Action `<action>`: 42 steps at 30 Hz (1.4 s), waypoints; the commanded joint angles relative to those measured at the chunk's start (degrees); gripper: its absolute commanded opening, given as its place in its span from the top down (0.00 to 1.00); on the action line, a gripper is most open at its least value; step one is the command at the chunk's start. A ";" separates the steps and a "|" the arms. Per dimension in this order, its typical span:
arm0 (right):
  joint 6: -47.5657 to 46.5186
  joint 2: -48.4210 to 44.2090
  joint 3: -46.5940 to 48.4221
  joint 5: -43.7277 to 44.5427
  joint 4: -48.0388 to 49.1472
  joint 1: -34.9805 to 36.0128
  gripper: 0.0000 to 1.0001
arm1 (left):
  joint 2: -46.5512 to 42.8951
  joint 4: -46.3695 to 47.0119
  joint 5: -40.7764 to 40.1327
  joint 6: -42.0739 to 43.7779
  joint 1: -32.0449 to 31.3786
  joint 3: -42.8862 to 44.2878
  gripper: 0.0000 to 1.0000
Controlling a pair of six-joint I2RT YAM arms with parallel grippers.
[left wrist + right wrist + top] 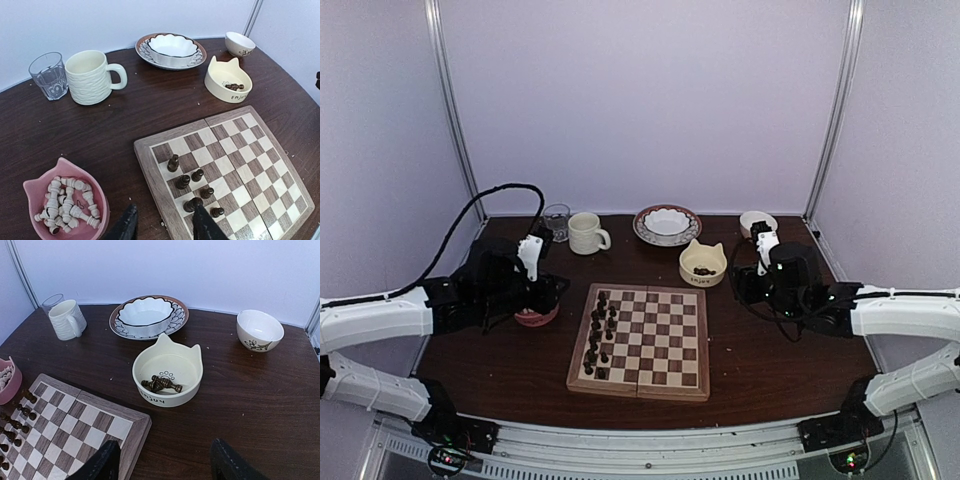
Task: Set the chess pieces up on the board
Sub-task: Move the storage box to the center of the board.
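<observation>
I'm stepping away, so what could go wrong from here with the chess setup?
The left gripper hangs open beside standing dark pieces on the board; a sideways move made too low could topple them. The loose pieces in the cream bowl lie piled together, so the right gripper may catch two.

Soft, even light fills my workspace, tinting the walls faintly violet and leaving weak shadows on the dark counter. Overhead, the chess pieces are grainy specks. My wrist views are sharper but bow straight lines near their edges.
</observation>
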 commanded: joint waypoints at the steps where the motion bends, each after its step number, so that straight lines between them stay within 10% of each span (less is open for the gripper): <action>1: 1.32 2.36 2.66 -2.53 -2.29 -1.29 0.36 | -1.97 7.62 0.26 -0.58 0.35 -0.54 0.60; 42: -10.71 58.10 57.58 -29.29 -24.76 -25.31 0.48 | 1.62 14.25 -5.47 3.71 0.35 -5.21 0.40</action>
